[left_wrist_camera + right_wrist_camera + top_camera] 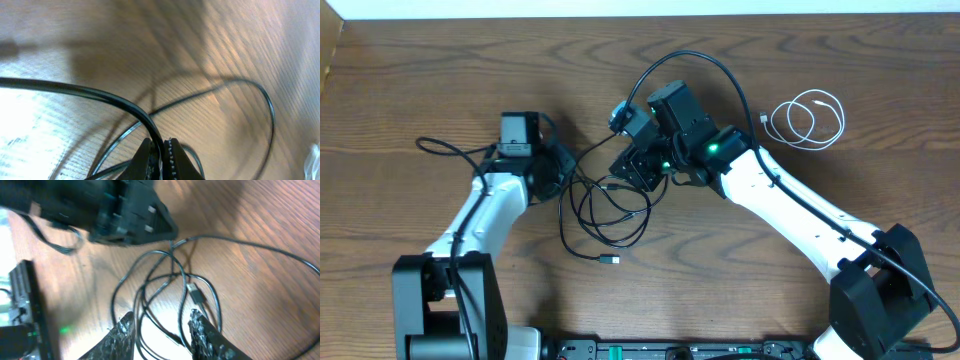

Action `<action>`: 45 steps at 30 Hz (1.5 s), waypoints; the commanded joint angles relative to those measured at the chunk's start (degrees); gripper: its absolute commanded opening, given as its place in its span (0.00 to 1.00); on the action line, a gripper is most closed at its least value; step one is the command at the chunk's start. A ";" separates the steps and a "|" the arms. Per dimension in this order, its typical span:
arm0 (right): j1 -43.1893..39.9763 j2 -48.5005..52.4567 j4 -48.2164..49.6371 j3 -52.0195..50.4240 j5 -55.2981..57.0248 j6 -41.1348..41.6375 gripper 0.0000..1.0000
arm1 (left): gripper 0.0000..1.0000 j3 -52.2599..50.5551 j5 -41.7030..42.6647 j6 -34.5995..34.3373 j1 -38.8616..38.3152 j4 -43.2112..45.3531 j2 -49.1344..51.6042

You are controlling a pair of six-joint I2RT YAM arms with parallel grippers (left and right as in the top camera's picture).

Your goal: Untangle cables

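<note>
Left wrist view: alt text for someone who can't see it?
The left gripper, shut at bottom centre, pinches a black cable that arcs in from the left edge. More black loops lie blurred on the wooden table beyond.

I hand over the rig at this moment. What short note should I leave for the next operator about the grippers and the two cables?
Left gripper: shut on the black cable.
Right gripper: open above the black loops, holding nothing.
Black cable: looped in the middle, between the grippers.
White cable: coiled by itself at the far right.
Done: the two cables lie apart.
Left: the black cable crosses itself; spread it out.
</note>
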 commanded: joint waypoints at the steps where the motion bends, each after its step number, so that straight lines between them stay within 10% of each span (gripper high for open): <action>1: -0.13 -0.35 -0.35 0.04 4.07 1.68 0.36 | 0.08 2.25 14.91 15.12 3.74 0.50 -0.55; 6: -0.13 -0.35 1.62 -1.70 5.29 3.45 0.49 | 0.08 2.25 33.94 23.34 12.94 0.35 -0.83; 21: 3.63 8.76 10.82 -2.95 -4.20 3.41 0.76 | 0.08 2.23 54.25 24.70 21.14 -1.73 -0.81; 45: 9.55 22.16 29.88 -2.95 -0.87 3.45 0.40 | 0.08 2.23 62.27 24.72 21.16 -1.20 -0.81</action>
